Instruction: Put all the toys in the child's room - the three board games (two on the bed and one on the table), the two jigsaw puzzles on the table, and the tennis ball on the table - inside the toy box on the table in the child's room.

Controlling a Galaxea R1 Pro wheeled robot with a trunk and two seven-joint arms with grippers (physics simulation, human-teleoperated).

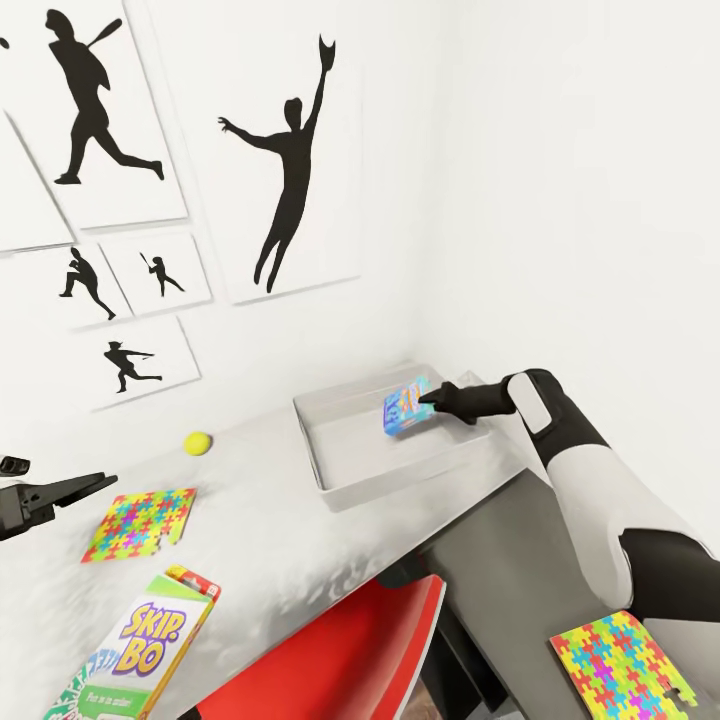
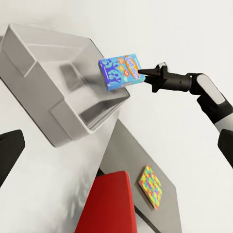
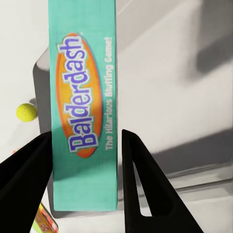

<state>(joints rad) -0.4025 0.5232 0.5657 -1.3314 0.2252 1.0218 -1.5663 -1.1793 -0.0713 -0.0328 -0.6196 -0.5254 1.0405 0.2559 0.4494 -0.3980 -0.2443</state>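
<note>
Right claw [image 1: 428, 402] clamped on the blue Balderdash board game [image 1: 405, 407], holding it by one end above the toy box [image 1: 340, 470], near the box's far side on the worktop [image 1: 250, 540]. Step in hand: depositing this game. Next move, as I judge it: lower, then release. Game's long axis runs out from the claw over the tray, cover tilted. Left claw [image 1: 95, 483]: cannot tell if open

Pale white-grey bench [image 1: 270, 540] runs along the wall. On it: grey toy box [image 1: 345, 470] at far right end; tennis ball [image 1: 198, 442] near wall edge, mid-bench; jigsaw puzzle [image 1: 138, 522] flat, nearer front; Skip-Bo game box [image 1: 150, 650] w/ cards at front edge.
</note>
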